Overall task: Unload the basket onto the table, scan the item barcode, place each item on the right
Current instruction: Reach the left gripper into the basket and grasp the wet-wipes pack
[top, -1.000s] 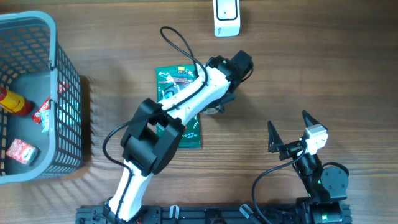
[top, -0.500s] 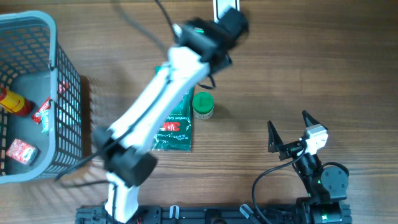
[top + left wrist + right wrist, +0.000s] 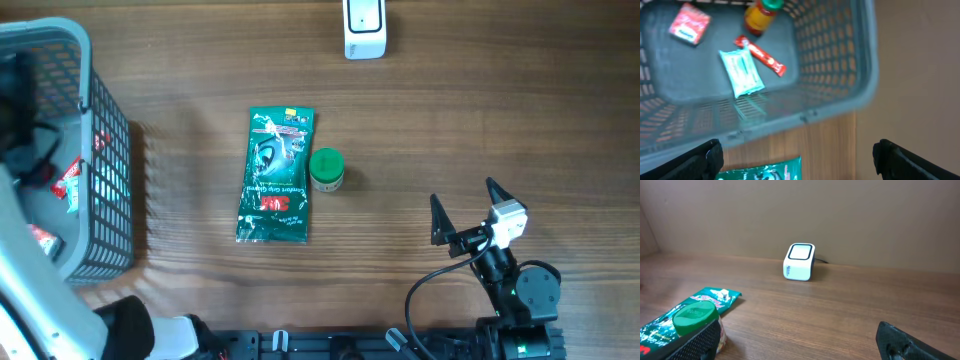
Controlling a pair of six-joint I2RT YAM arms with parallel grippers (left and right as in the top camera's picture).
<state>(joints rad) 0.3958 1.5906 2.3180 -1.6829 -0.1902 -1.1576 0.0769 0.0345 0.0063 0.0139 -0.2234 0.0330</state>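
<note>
Standing apart from both jaws: green-capped jar [image 3: 326, 168].

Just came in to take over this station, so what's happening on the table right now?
Nothing is being held right now. The left end effector hangs open and empty over the basket on the left, which holds a bottle and a few small packets. A green packet and a green-lidded jar lie side by side on the table, with the scanner at the far edge. The right end effector sits open near the front edge, touching nothing.
</note>
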